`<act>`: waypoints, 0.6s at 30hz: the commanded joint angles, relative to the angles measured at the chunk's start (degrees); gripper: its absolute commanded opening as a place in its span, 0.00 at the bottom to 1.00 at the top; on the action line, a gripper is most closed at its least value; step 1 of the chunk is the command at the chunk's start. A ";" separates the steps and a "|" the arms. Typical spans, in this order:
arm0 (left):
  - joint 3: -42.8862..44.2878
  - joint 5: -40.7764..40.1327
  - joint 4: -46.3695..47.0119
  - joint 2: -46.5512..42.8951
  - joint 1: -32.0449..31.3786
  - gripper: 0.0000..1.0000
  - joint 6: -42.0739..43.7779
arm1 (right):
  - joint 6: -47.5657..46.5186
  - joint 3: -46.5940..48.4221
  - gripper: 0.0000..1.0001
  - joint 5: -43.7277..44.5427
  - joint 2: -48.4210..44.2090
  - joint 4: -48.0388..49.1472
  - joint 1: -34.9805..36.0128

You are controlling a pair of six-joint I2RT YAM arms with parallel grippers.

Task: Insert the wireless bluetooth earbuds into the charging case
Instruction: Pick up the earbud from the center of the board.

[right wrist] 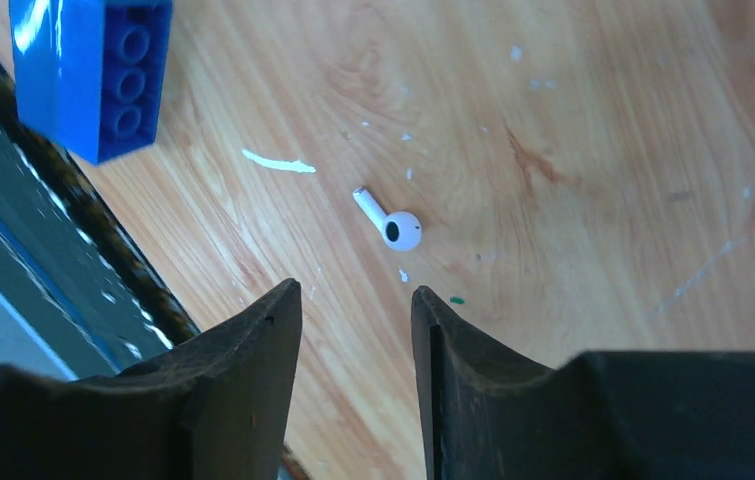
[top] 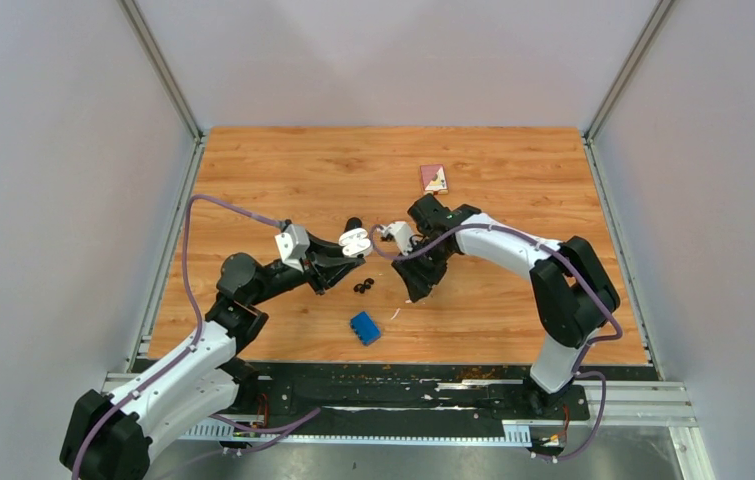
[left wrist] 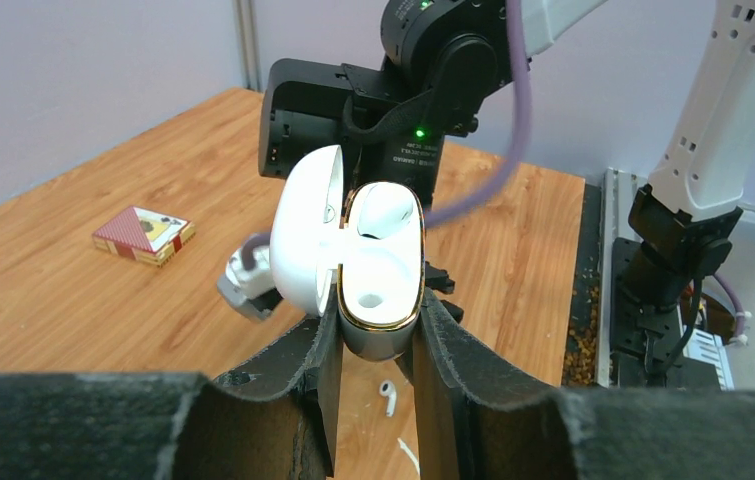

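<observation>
The left gripper (left wrist: 378, 322) clamps the open charging case (left wrist: 378, 262); the right gripper (right wrist: 355, 298) gapes empty, a white earbud (right wrist: 399, 229) just beyond its fingertips.

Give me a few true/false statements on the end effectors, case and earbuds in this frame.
1. The left end effector clamps the case. True.
2. The case lid is shut. False: it stands open.
3. The right end effector holds a white earbud. False: it is open and empty, and the earbud lies on the table.
4. A blue brick lies on the table. True.
5. The black earbuds sit in the case. False: they lie on the table.
</observation>
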 commanded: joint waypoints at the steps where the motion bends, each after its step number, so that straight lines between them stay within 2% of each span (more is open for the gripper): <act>1: 0.69 0.31 0.47 -1.25 -0.08 0.00 1.84 | 25.11 3.08 0.41 5.14 1.44 3.36 -2.20; 7: 0.79 0.17 0.34 -1.21 -0.06 0.00 1.94 | 34.40 3.89 0.39 6.60 3.90 4.17 -3.02; 12: 0.82 -0.05 -0.04 -1.58 -0.08 0.00 2.33 | 37.44 3.32 0.38 6.36 4.91 5.27 -2.76; 13: 0.79 0.02 -0.05 -1.61 -0.09 0.00 2.37 | 37.79 3.23 0.43 6.57 5.05 5.27 -2.60; 14: 0.80 0.02 -0.10 -1.58 -0.09 0.00 2.37 | 38.31 3.21 0.56 6.73 5.23 5.18 -2.50; 15: 0.79 -0.05 -0.20 -1.62 -0.09 0.00 2.44 | 38.51 3.13 0.63 6.80 5.34 5.12 -2.30; 16: 0.86 -0.06 -0.38 -1.67 -0.09 0.00 2.54 | 38.75 2.97 0.64 7.22 5.31 4.86 -2.03; 18: 0.92 -0.14 -0.54 -1.82 -0.13 0.00 2.70 | 39.54 2.58 0.58 8.67 5.30 4.21 -1.44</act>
